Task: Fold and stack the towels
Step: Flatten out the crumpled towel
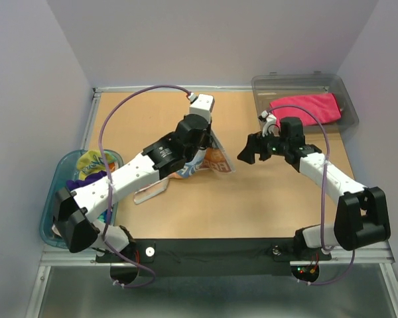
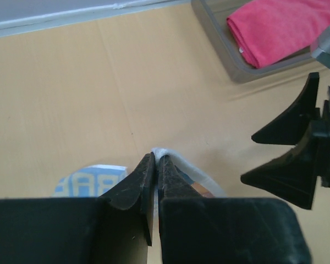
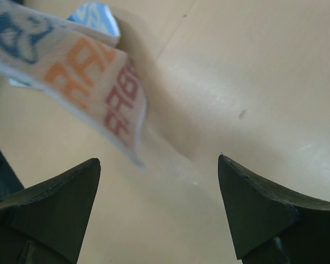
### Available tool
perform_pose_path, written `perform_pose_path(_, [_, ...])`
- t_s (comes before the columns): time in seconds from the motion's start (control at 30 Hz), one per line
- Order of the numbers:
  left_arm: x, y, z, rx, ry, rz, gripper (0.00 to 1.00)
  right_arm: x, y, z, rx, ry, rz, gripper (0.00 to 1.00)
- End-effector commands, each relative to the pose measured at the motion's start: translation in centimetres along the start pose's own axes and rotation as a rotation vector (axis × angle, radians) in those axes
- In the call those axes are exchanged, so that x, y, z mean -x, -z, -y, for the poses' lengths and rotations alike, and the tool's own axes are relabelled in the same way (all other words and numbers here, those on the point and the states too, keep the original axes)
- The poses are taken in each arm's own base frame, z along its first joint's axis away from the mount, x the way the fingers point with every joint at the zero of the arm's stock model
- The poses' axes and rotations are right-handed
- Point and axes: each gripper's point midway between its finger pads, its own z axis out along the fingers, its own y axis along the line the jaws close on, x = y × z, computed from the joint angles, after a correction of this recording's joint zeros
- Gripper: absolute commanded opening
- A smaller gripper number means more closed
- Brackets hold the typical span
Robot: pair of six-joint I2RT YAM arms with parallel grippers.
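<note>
Folding: left gripper (image 2: 155, 157) clamps striped lettered cloth towel (image 3: 93, 71); right gripper (image 3: 158, 159), jaws apart beside it, should grip next.

tabletop (image 1: 252, 205): smooth wood-look board, low sheen. striped towel (image 3: 99, 77): soft matt cloth, printed letters. pink towel (image 2: 275, 27): matt fleecy cloth. bin (image 2: 215, 38): clear grey plastic, smooth. right gripper (image 3: 158, 159) jaws: matt black plastic.
</note>
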Motion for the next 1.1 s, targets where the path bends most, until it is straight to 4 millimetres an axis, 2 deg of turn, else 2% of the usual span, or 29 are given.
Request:
perform_pose_path(0.0, [-0.6,-1.0,-0.8,0.038,-0.05,-0.014,0.0,0.6,-0.5,-3.3,0.237,0.084,0.065,0.93])
perform_pose_path(0.03, [-0.7,-1.0,-0.6,0.023,-0.059,-0.014,0.0,0.0,-0.8,-3.3,0.257,0.068,0.063,0.95])
perform_pose_path(0.1, [-0.4,-0.8,-0.5,0.014,-0.06,-0.001,0.0,0.6,-1.0,-3.6,0.285,0.095,0.098,0.96])
perform_pose_path(0.27, [0.2,-0.5,-0.5,0.003,-0.071,0.017,0.0,-1.1,-3.1,-2.4,0.328,0.12,0.085,0.97])
perform_pose_path(0.43, [0.5,-0.1,-0.5,-0.006,-0.071,0.025,0.0,-1.0,-4.8,0.5,0.21,0.147,0.104,0.99])
perform_pose_path(0.57, [0.5,0.0,-0.8,0.002,-0.076,0.026,0.0,-0.9,-5.8,0.9,0.233,0.143,0.092,0.99])
perform_pose_path(0.77, [1.0,0.3,-0.7,-0.001,-0.068,0.038,0.0,-1.7,-6.6,0.2,0.332,0.141,0.073,0.98])
perform_pose_path(0.97, [1.1,0.4,-0.9,0.006,-0.069,0.04,0.0,-1.5,-6.9,-0.5,0.407,0.155,0.076,0.88])
perform_pose_path(1.07, [1.1,0.4,-1.1,0.018,-0.064,0.043,0.0,-1.0,-6.8,-0.9,0.436,0.167,0.086,0.76])
